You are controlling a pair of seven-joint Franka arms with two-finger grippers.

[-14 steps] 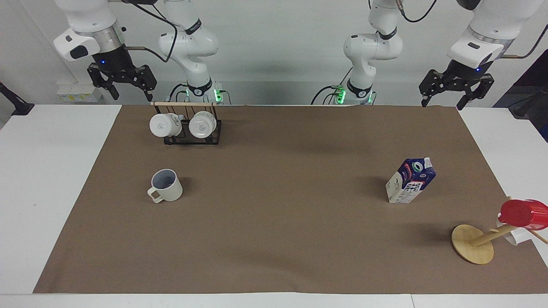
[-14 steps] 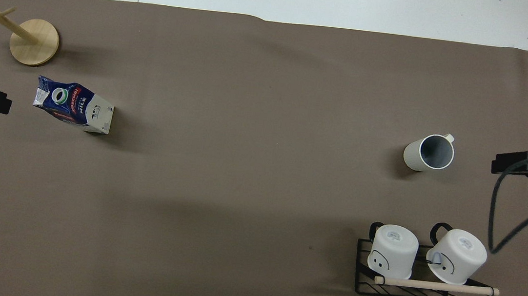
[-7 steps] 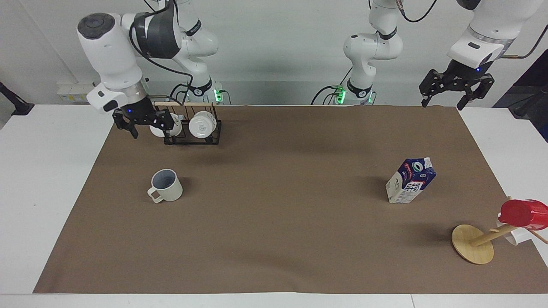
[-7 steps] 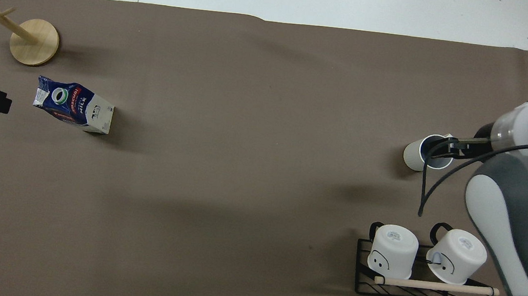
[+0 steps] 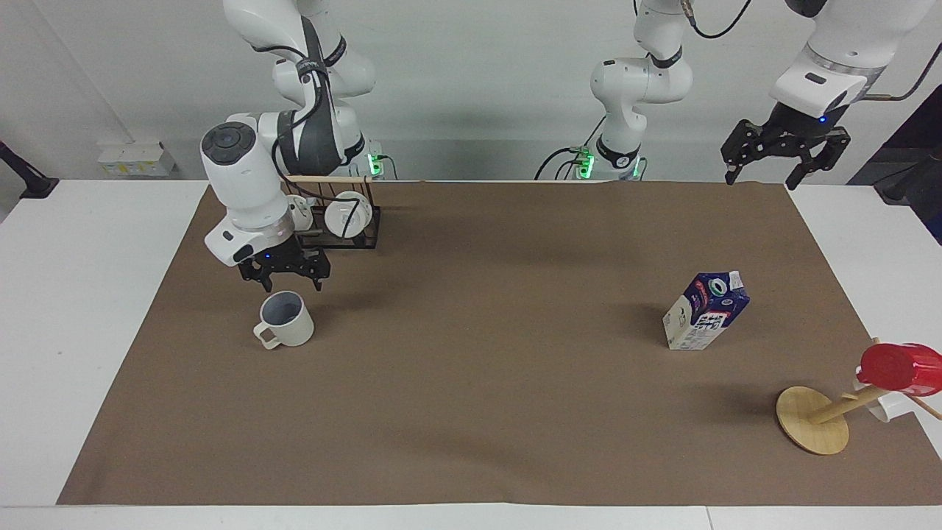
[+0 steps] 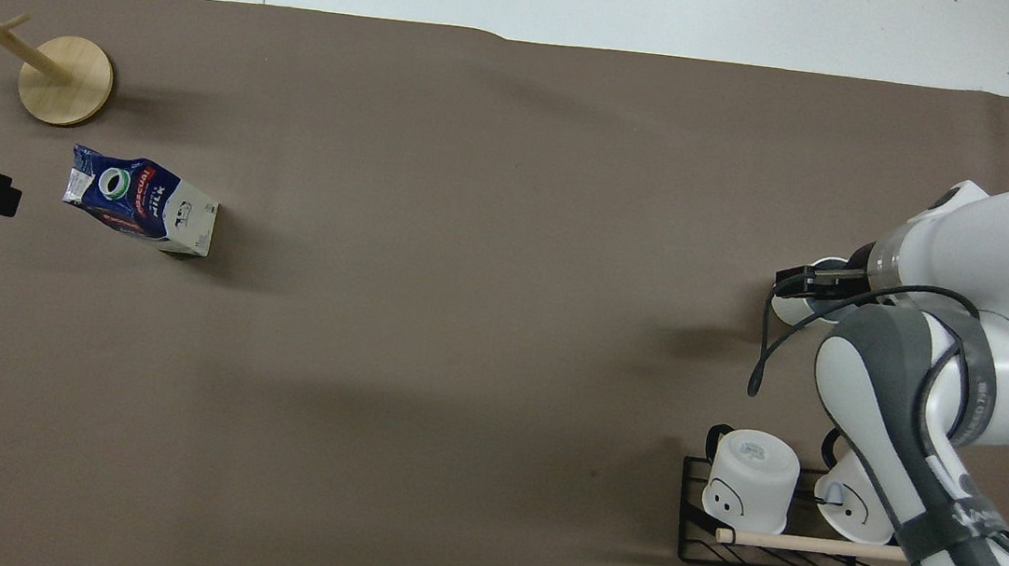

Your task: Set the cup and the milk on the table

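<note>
Right gripper (image 5: 285, 283) hangs just above the cup (image 5: 285, 318), jaws released, no contact. Cup upright on the desk (image 5: 471, 412) near the mug rack (image 5: 335, 221). Milk (image 5: 705, 311) upright toward the left arm's end. Left gripper (image 5: 782, 154) waits raised, jaws released.

white table (image 5: 88, 309) with a brown paper sheet (image 5: 486, 383) on top | cream mug (image 5: 285, 319) sits upright on the paper | black wire mug rack (image 5: 335, 224) nearer the robots than that mug | milk carton (image 5: 705, 311) well apart from it, toward the left arm's end | wooden mug tree (image 5: 813, 419) past the carton, farther from the robots
</note>
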